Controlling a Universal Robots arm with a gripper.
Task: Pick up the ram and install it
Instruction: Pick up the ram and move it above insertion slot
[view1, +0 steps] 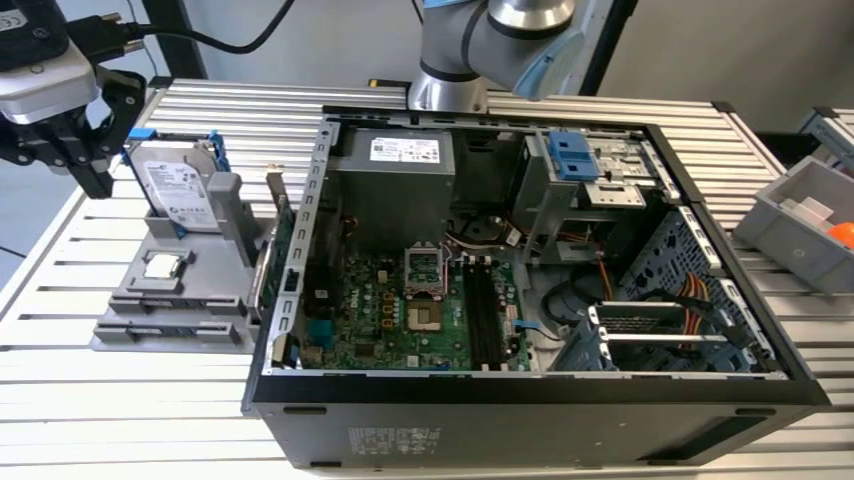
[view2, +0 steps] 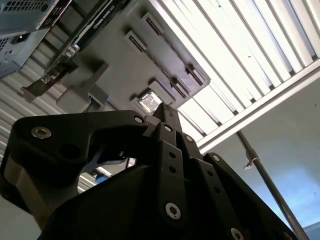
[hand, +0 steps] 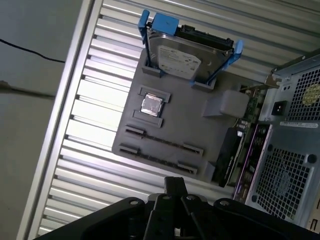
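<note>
Open computer case (view1: 534, 395) at centre frame, motherboard (view1: 387, 310) exposed. At left, a grey holder (view1: 200, 325) carries an upright hard drive (view1: 178, 185) and a processor chip (view1: 163, 265). Gripper (view1: 67, 155) at upper left, above the slatted table (view1: 120, 400).

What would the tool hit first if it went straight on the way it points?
Probably the gray holder, near its long slots; the tool aims about at its edge, so it might meet the table slats instead.

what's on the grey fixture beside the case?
The grey fixture carries the hard drive upright in its blue frame, a processor chip in a pocket, and a green card at its case-side edge. Whether its long slots hold anything is unclear.
</note>
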